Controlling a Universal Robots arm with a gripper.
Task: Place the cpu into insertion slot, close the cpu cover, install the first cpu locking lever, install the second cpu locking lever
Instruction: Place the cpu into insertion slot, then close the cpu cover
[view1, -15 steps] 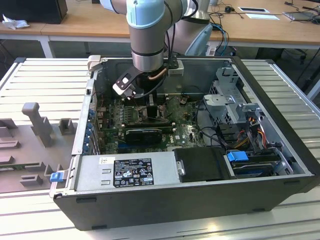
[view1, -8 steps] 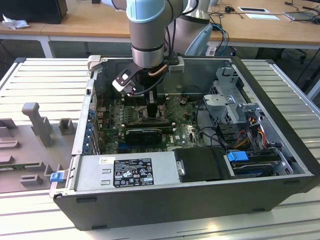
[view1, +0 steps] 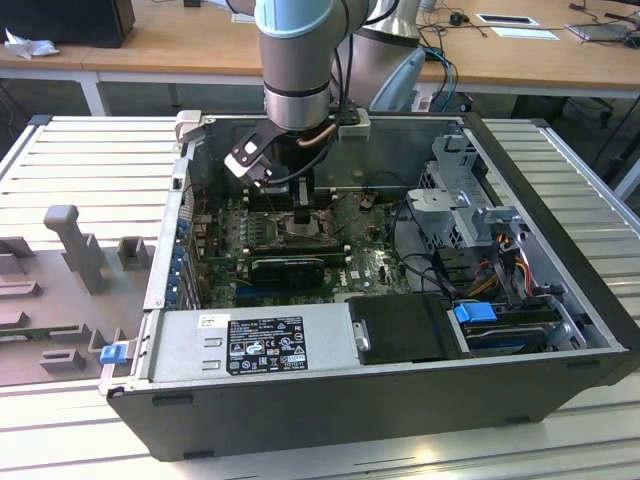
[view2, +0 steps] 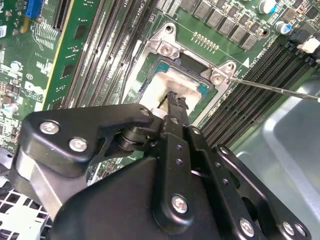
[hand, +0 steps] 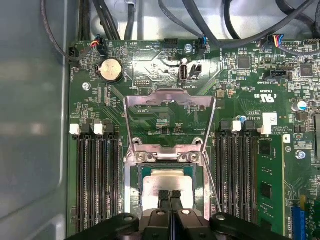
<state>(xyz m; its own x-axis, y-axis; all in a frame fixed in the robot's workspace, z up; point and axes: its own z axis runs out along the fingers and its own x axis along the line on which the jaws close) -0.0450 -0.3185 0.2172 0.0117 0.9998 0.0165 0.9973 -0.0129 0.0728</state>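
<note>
One gripper (hand: 170, 196) on your arm (view1: 297, 60) was found down inside the open computer case (view1: 560, 330), directly over the insertion slot (hand: 135, 157) on the green motherboard (hand: 240, 100). Its two fingertips were pressed together with nothing between them, positioned at the top face of the cpu (hand: 167, 179); whether they touched it could not be confirmed. Your cpu lay flat inside the slot, its pale metal top facing up within the metal rim. The cpu cover (hand: 170, 96) was swung open, away from the socket on the side toward the coin cell battery (hand: 111, 70), leaving the chip uncovered. One thin locking lever (view2: 275, 89) ran out from a corner of the socket over the black memory slots (hand: 97, 175), as seen in the second wrist view.
</note>
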